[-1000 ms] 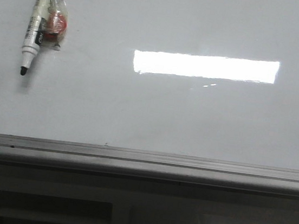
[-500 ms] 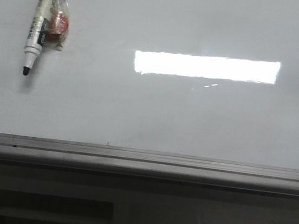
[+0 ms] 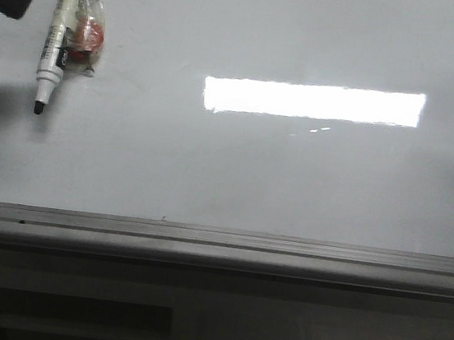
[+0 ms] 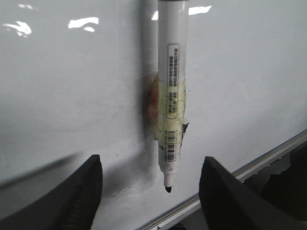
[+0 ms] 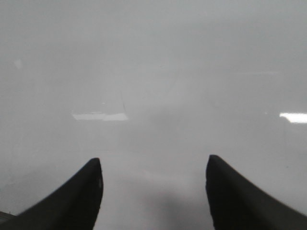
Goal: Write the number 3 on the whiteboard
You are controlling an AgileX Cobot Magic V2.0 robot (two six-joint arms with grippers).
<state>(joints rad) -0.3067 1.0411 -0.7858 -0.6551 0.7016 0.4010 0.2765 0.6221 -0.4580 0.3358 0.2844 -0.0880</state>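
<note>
Nearest, the whiteboard's (image 3: 235,171) grey edge strip runs below a blank surface; no number 3 is visible. Farther up, the marker pen (image 3: 60,33) lies uncapped, the left gripper (image 4: 149,191) spread wide around it without touching, the right gripper (image 5: 154,191) likewise released over bare board.

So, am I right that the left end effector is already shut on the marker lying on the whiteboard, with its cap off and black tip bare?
Not quite. In the left wrist view the left end effector is open, its fingers standing apart on either side of the marker without touching it. The rest holds: the marker lies on the whiteboard, cap off and black tip bare.
</note>
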